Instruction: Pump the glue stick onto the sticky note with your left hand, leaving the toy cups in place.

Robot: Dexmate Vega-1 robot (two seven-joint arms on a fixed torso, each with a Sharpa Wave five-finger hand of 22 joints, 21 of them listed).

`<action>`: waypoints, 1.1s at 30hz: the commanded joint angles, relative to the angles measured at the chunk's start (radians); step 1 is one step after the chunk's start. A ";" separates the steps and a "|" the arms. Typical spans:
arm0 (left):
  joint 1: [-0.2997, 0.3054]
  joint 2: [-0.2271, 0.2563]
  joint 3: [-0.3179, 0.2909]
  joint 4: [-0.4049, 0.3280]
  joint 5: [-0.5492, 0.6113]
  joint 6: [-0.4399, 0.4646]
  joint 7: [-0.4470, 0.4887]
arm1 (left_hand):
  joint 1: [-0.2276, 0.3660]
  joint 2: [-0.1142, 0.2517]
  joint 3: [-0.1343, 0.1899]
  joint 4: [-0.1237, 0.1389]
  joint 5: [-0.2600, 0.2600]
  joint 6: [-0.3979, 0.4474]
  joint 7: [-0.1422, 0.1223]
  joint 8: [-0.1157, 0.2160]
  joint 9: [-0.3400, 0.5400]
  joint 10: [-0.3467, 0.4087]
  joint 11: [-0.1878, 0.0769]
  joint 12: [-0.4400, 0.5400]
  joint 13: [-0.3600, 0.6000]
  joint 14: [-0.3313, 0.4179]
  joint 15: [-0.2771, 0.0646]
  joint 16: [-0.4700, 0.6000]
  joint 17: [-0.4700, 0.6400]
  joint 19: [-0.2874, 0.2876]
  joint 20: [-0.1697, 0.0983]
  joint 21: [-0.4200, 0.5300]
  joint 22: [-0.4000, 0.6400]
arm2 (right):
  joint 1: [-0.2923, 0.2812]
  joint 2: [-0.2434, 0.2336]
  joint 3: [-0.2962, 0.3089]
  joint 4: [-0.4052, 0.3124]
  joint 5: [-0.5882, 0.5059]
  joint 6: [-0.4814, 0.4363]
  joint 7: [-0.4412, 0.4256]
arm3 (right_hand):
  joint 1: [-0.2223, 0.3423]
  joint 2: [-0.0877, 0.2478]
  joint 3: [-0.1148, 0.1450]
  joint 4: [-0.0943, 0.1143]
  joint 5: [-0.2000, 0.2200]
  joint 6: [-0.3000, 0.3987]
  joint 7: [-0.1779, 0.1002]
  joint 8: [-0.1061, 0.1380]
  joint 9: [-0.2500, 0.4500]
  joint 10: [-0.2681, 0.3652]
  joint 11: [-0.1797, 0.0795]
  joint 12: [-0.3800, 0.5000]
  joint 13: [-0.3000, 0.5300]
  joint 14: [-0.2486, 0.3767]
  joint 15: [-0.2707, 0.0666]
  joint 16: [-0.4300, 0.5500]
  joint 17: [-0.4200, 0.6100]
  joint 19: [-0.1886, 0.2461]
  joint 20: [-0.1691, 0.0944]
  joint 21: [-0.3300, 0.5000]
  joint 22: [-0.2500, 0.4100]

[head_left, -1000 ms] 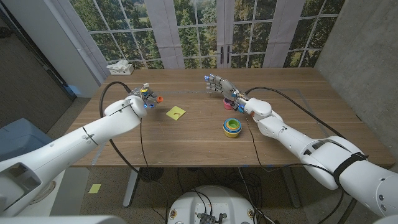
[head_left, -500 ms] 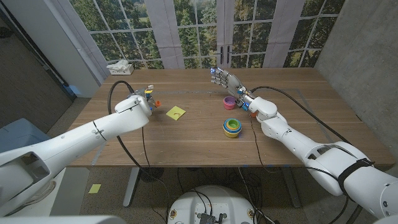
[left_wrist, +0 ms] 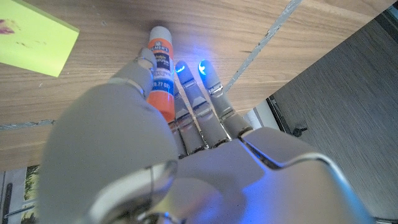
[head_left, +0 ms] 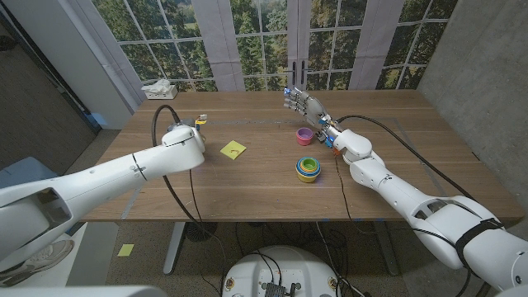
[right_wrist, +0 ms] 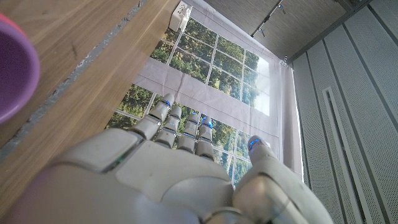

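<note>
My left hand (head_left: 188, 132) is at the table's left, a short way left of the yellow sticky note (head_left: 233, 149). It grips the orange glue stick (left_wrist: 160, 70), white cap pointing out past the fingers (left_wrist: 194, 99) over the wood. The sticky note (left_wrist: 34, 37) bears a small reddish smear. A purple toy cup (head_left: 304, 136) stands alone right of centre, and a stack of coloured toy cups (head_left: 307, 169) sits nearer the front. My right hand (head_left: 304, 106) hovers beyond the purple cup (right_wrist: 12, 74), fingers spread, holding nothing.
A white tissue box (head_left: 161, 89) sits at the far left corner of the wooden table (head_left: 247, 190). Black cables trail off both arms over the tabletop. Tall windows stand behind the table's far edge.
My left arm has swung inward and the glue stick's orange end is now hidden behind the hand. My right hand has drifted right and farther back, away from the purple cup.
</note>
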 commanded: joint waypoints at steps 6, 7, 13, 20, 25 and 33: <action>0.078 -0.045 -0.051 0.000 0.220 0.030 -0.061 | -0.104 -0.021 -0.096 0.009 -0.005 -0.254 -0.049 -0.028 -0.087 -0.270 0.029 0.000 -0.119 -0.287 -0.079 0.006 -0.034 -0.144 0.035 -0.160 0.000 | 0.004 0.009 0.007 0.018 0.004 0.014 -0.007 | -0.005 0.014 -0.004 -0.007 0.007 0.010 -0.001 -0.002 0.002 0.006 0.006 0.007 -0.001 0.008 -0.028 -0.002 -0.004 0.009 -0.001 -0.006 0.001; 0.085 -0.041 -0.060 -0.008 0.212 0.023 -0.045 | -0.117 -0.021 -0.105 0.011 -0.004 -0.282 -0.059 -0.029 -0.094 -0.294 0.030 -0.002 -0.129 -0.311 -0.072 0.004 -0.040 -0.164 0.038 -0.176 0.000 | 0.003 0.010 0.007 0.018 0.003 0.013 -0.011 | -0.006 0.014 -0.004 -0.007 0.007 0.011 -0.001 -0.002 0.002 0.006 0.006 0.007 -0.001 0.009 -0.027 -0.001 -0.004 0.009 -0.001 -0.007 0.001; 0.162 -0.030 -0.151 -0.050 0.175 -0.043 0.078 | -0.168 -0.007 -0.135 0.020 0.001 -0.411 -0.067 -0.028 -0.111 -0.434 0.073 -0.003 -0.172 -0.426 -0.027 -0.002 -0.072 -0.234 0.062 -0.248 0.001 | 0.010 0.016 0.006 0.029 0.003 0.021 -0.008 | -0.007 0.014 -0.006 -0.010 0.007 0.012 -0.001 -0.003 0.002 0.008 0.005 0.007 -0.001 0.010 -0.026 -0.002 -0.006 0.010 0.001 -0.009 0.001; 0.346 -0.046 -0.381 -0.101 0.085 -0.239 0.239 | -0.286 0.010 -0.177 0.052 -0.001 -0.531 -0.088 -0.025 -0.118 -0.559 0.095 0.004 -0.220 -0.557 0.010 -0.004 -0.118 -0.327 0.099 -0.346 0.000 | 0.007 0.015 0.009 0.022 0.005 0.016 -0.016 | -0.011 0.014 -0.009 -0.011 0.006 0.014 -0.002 -0.003 0.002 0.007 0.006 0.006 -0.002 0.008 -0.025 -0.004 -0.008 0.011 0.002 -0.011 0.001; 0.422 -0.050 -0.473 -0.113 0.033 -0.367 0.291 | -0.355 0.023 -0.193 0.073 -0.002 -0.588 -0.100 -0.029 -0.121 -0.640 0.072 -0.002 -0.240 -0.603 0.029 -0.003 -0.136 -0.357 0.111 -0.388 0.000 | 0.005 0.013 0.011 0.017 0.005 0.015 -0.022 | -0.015 0.013 -0.012 -0.011 0.006 0.015 -0.003 -0.003 0.002 0.009 0.008 0.006 -0.002 0.007 -0.024 -0.005 -0.009 0.010 0.002 -0.012 0.001; 0.522 -0.078 -0.589 -0.094 -0.043 -0.572 0.360 | -0.451 0.047 -0.209 0.104 0.004 -0.657 -0.110 -0.028 -0.125 -0.723 0.070 0.005 -0.266 -0.703 0.048 -0.013 -0.161 -0.401 0.117 -0.456 -0.001 | -0.011 -0.003 0.020 -0.020 0.008 0.004 -0.039 | -0.021 0.011 -0.016 -0.012 0.006 0.018 -0.001 -0.003 0.002 0.006 0.011 0.005 -0.002 0.006 -0.024 -0.007 -0.011 0.011 0.005 -0.015 0.001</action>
